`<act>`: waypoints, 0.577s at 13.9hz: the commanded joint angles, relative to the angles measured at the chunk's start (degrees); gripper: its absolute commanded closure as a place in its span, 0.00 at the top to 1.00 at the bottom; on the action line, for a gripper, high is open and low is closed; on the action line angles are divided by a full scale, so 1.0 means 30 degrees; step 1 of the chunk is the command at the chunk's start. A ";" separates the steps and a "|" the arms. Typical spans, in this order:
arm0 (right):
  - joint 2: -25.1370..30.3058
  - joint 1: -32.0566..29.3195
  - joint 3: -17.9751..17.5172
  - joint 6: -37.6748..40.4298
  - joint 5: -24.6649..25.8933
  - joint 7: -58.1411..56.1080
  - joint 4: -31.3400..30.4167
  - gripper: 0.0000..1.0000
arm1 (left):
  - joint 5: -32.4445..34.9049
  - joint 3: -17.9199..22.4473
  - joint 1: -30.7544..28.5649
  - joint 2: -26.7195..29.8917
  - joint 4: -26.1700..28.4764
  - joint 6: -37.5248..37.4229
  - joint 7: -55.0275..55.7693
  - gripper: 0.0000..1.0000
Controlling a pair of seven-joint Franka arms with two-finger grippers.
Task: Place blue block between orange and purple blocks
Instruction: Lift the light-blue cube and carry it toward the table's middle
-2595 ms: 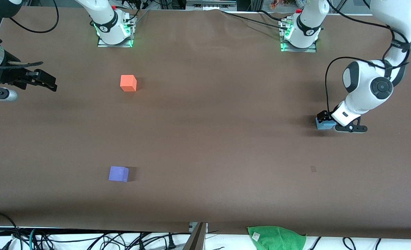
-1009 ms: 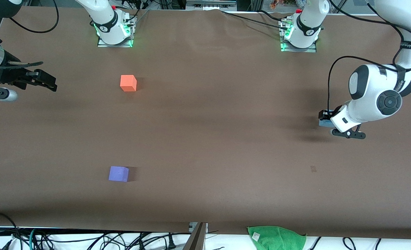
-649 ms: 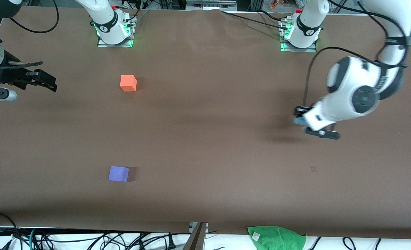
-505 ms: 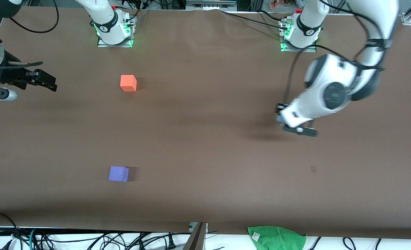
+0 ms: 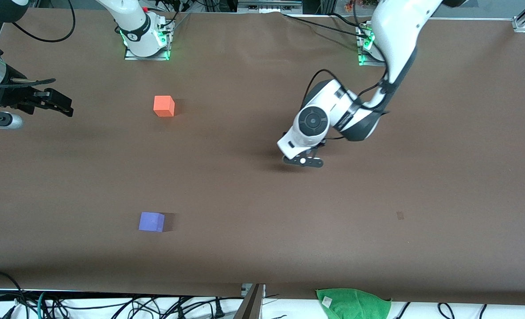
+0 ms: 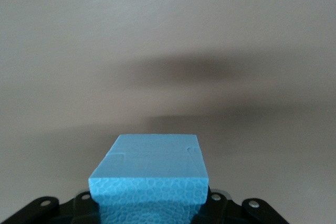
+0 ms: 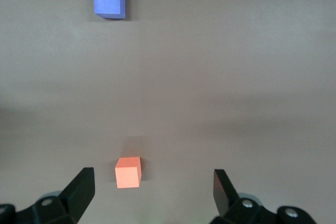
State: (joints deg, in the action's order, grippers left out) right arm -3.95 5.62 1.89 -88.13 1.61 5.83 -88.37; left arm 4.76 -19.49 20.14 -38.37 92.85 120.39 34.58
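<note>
The blue block is held in my left gripper, which is shut on it. In the front view that gripper is up over the middle of the table and its wrist hides the block. The orange block sits toward the right arm's end, and it also shows in the right wrist view. The purple block lies nearer to the front camera than the orange one, and it also shows in the right wrist view. My right gripper waits open and empty at the right arm's end, its jaws wide apart in its own view.
A green cloth and cables lie off the table's edge nearest the front camera. The two arm bases stand at the edge farthest from it. A small dark mark is on the brown table.
My left gripper has lifted the blue block from the left arm's end and carried it over the table's middle, toward the orange and purple blocks. The right arm has not moved.
</note>
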 commanded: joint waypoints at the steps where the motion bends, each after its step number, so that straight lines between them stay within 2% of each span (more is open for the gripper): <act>1: -0.0149 0.0032 -0.0072 -0.0008 -0.0213 -0.0186 0.0364 1.00 | 0.0551 0.0168 0.1018 -0.1562 -0.1009 0.1874 0.1127 0.04; 4: -0.0498 0.0149 -0.0247 -0.0066 -0.0214 -0.0186 0.0364 1.00 | 0.0551 0.0168 0.1167 -0.2003 -0.0922 0.2437 0.1158 0.06; 7: -0.0706 0.0295 -0.0277 -0.0212 -0.0330 -0.0186 0.0364 1.00 | 0.0463 0.0168 0.1431 -0.2532 -0.0922 0.2554 0.1187 0.31; 8: -0.0735 0.0441 -0.0306 -0.0358 -0.0302 -0.0186 0.0364 1.00 | 0.0492 0.0168 0.1431 -0.2533 -0.0922 0.2554 0.1187 0.93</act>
State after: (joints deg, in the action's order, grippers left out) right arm -5.59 6.36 1.00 -88.88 1.47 5.83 -88.37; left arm 4.89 -19.46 23.57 -44.84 91.71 128.18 36.98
